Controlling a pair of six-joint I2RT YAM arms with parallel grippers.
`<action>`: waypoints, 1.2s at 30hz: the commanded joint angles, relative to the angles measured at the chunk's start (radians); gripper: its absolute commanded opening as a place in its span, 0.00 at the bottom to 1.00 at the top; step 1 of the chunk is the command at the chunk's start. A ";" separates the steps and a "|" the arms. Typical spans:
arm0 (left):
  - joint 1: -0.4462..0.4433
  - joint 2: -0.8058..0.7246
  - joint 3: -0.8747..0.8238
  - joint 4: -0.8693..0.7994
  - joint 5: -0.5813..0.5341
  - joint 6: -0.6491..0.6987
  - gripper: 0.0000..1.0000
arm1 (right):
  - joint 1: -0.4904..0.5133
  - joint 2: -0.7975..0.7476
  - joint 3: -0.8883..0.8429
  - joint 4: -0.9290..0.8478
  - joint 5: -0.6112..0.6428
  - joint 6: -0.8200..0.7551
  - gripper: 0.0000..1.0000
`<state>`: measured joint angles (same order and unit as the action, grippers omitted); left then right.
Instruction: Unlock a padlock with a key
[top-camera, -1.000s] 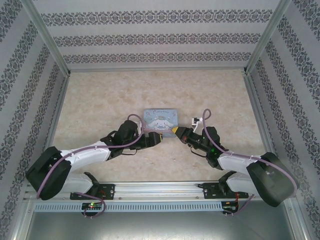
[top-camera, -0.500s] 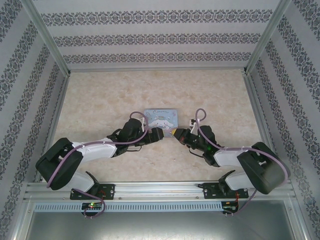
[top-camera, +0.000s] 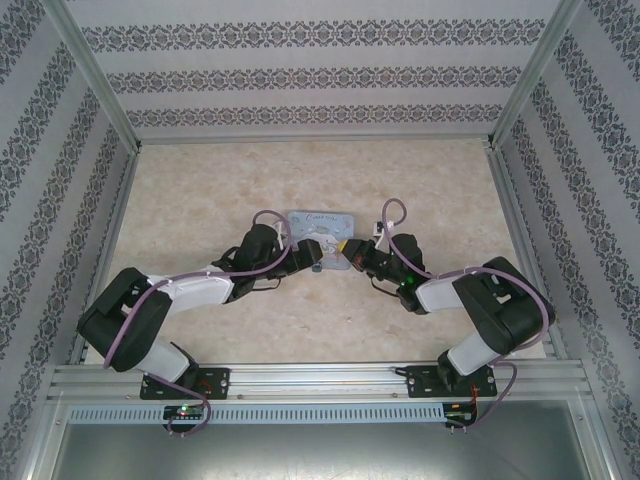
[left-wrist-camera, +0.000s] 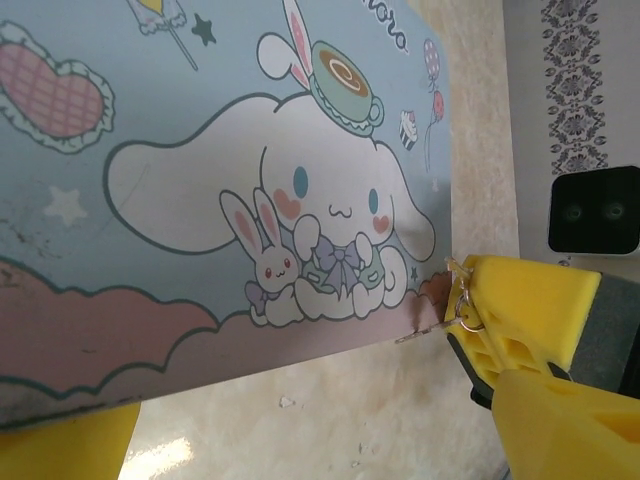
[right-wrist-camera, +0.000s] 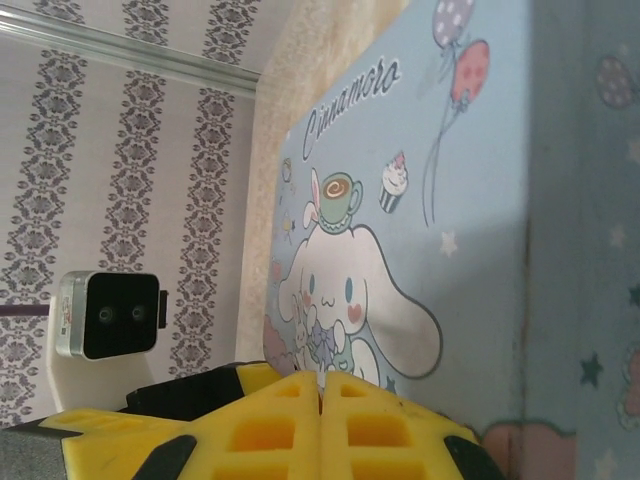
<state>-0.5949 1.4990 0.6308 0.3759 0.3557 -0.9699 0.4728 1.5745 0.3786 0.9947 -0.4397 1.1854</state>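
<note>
A pale blue tin with a cartoon dog on its lid is seen lying flat near the middle of the table, and both arms are bent in toward it from the near edge.

The left gripper is placed at the tin's near side, slightly left of its middle. In the left wrist view this gripper is spread wide: one yellow finger is seen at the bottom left corner and the other at the bottom right. Nothing is held between them.

The right gripper is placed at the tin's near right corner. In its own wrist view this gripper is shown with its yellow fingers pressed together, only a thin seam left between them, and the tin's lid is spread just beyond the tips.

The key is found in the left wrist view. It is a thin dark sliver pinched at the tip of the right gripper and pointed left toward the tin's near right corner. A small wire ring is seen at the held end. Whether the key's tip is touching the tin or is only just beside it cannot be told.
</note>
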 joint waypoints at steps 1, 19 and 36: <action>0.026 0.022 0.034 0.033 0.033 0.016 0.91 | -0.008 0.014 0.025 0.062 -0.027 0.008 0.00; 0.029 -0.118 -0.108 0.007 0.068 0.052 0.91 | 0.038 -0.108 -0.017 0.031 -0.044 0.024 0.00; 0.030 -0.172 -0.094 -0.035 0.047 0.051 0.91 | 0.096 0.006 -0.072 0.106 -0.030 -0.012 0.00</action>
<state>-0.5735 1.3571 0.5312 0.3626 0.4133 -0.9432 0.5781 1.5539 0.2916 1.0451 -0.4686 1.1995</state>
